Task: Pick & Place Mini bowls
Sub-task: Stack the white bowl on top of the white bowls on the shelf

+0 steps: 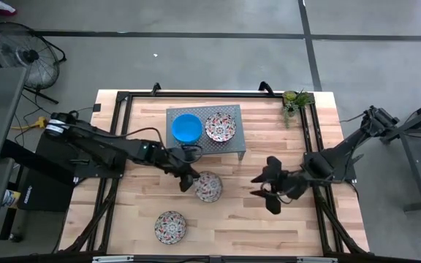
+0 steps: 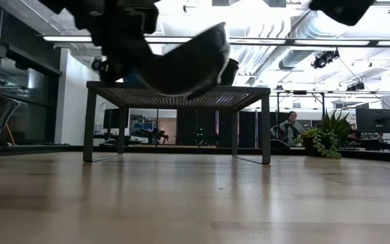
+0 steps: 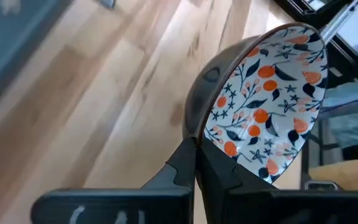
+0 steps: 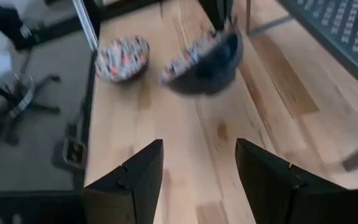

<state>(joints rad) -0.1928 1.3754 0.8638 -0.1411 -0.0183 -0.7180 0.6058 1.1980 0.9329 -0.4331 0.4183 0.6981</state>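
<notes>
my left gripper (image 1: 189,180) pinches the rim of a small round floral-patterned bowl with a dark outside (image 1: 209,187), lifted clear of the pale wooden table (image 1: 269,226) and tilted, its inside empty. my right gripper (image 1: 267,191) hovers nearby, fingers spread with nothing between them. on the grey perforated metal stand (image 1: 232,145) sit a plain bright blue bowl (image 1: 186,128) and a second floral bowl (image 1: 220,127). a third floral bowl (image 1: 170,226) rests on the table near the front edge.
</notes>
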